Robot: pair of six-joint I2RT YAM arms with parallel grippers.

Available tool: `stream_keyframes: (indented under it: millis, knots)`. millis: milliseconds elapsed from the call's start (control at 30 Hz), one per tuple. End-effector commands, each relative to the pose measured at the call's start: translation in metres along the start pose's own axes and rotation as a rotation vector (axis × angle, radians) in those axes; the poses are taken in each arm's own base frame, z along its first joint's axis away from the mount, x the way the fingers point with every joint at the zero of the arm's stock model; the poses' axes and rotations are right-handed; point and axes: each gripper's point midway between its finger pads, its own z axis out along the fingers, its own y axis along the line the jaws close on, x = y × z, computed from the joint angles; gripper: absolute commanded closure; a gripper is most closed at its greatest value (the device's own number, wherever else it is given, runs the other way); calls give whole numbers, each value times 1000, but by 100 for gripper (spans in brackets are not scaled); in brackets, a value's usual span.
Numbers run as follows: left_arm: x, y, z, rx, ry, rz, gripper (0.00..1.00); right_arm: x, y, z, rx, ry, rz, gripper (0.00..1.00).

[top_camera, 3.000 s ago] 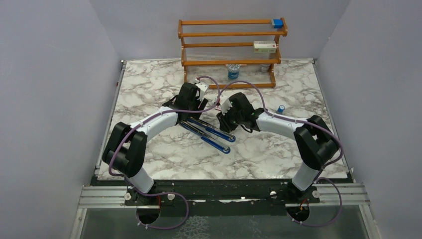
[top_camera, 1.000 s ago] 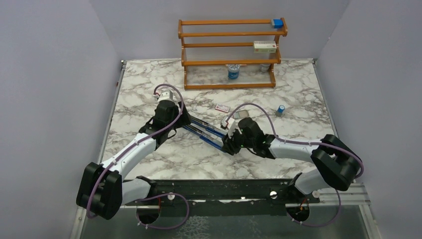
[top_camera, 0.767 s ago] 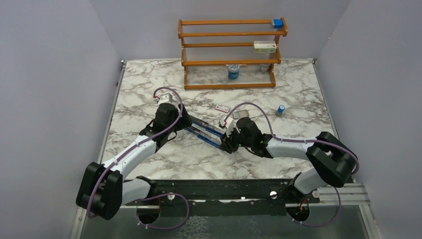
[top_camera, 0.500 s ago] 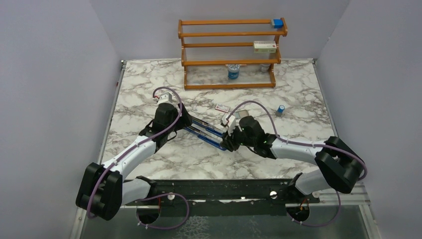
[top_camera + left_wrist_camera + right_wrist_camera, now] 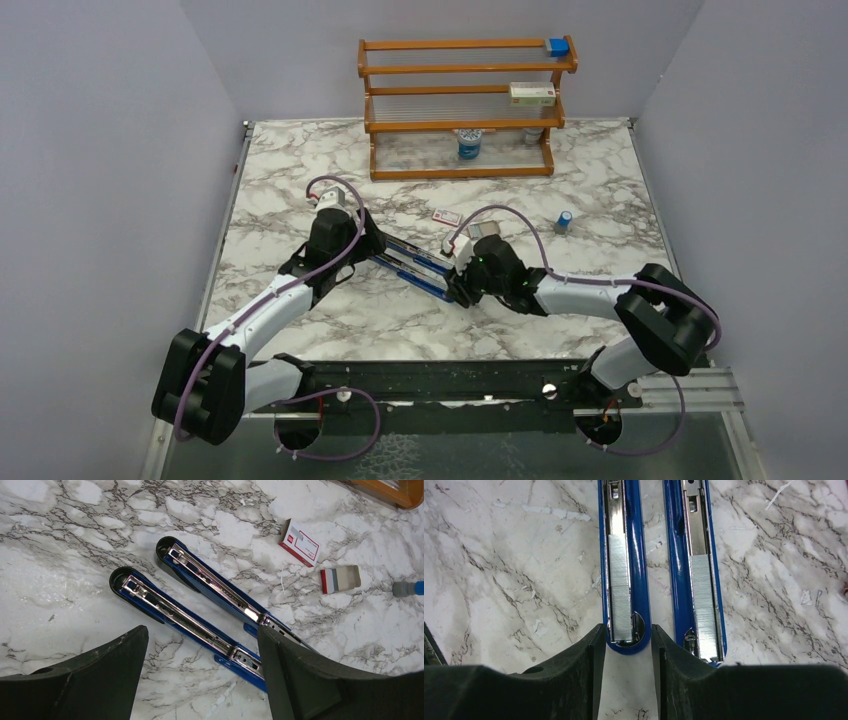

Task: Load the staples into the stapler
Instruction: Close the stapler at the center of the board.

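- On the grey-veined white marble table (image 5: 300, 190), in front of both arms: two long narrow blue staplers, each with a black rounded end and a bright metal channel, folded fully open, lying flat and side by side, channels facing up.
- Inside those channels, seen from the right wrist: ribbed silver-grey staples (image 5: 619, 580), one strip in each stapler, reaching almost to the end nearest that camera.
- At the staplers' right-hand end: right gripper (image 5: 627, 630), black fingers (image 5: 574, 670) on either side of one stapler's rounded blue tip, not yet closed on it. Other stapler just beside the outer finger, outside the gap.
- Near the staplers' other end: left gripper (image 5: 202, 632), fingers spread wide, grasping nothing. Both staplers visible through the gap, one finger overlapping their lower part in that view. Not touching them.
- Beyond the staplers on the marble: small flat pink-and-white box (image 5: 299, 542), a small grey tray with a red edge (image 5: 341, 578) near it but apart, and a small blue cylinder (image 5: 409, 588) at the far right.
- Along the back of the table: three-tier orange wooden rack (image 5: 460, 100), with a blue block (image 5: 556, 46) on its top tier.
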Motion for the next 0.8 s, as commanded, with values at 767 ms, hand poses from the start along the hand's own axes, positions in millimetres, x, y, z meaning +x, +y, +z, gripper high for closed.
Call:
stream_keyframes:
  millis: [767]
  knots:
    - [26,9,3,50,30,-119,18,-1,-2,20,-6,-26,-25,93]
